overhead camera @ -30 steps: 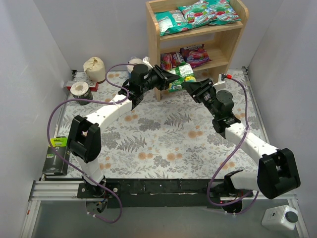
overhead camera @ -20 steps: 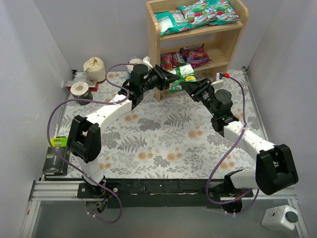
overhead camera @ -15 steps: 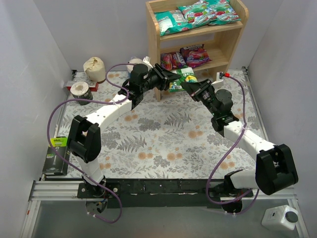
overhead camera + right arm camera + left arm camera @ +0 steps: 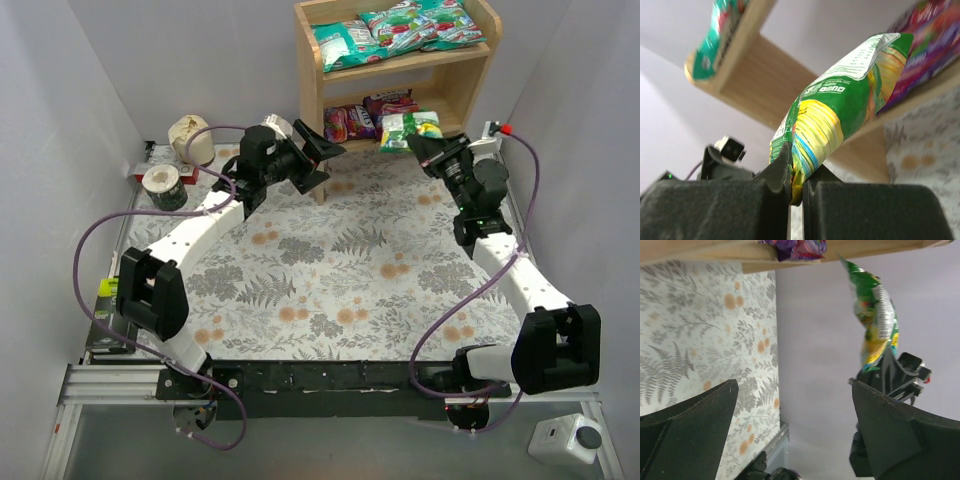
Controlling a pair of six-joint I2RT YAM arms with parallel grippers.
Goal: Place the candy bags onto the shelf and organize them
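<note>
My right gripper (image 4: 796,192) (image 4: 428,146) is shut on the bottom edge of the green-and-yellow candy bag (image 4: 840,107) (image 4: 408,129) (image 4: 876,320), holding it in the air at the front of the shelf's (image 4: 480,75) lower tier. Two purple-magenta bags (image 4: 370,113) (image 4: 930,45) lie on that lower tier. Three teal bags (image 4: 400,28) lie on the top tier. My left gripper (image 4: 322,163) (image 4: 795,400) hangs wide open with nothing in it, in front of the shelf's left post.
Round rolls (image 4: 188,137) (image 4: 163,183) sit at the back left by the wall. A black-and-green box (image 4: 108,310) lies at the left table edge. Grey walls close in both sides. The floral mat (image 4: 330,260) covers the table.
My left gripper let go of the green-and-yellow bag, opened wide and drew back left. My right gripper shut on the bag and carried it right and up toward the lower tier.
</note>
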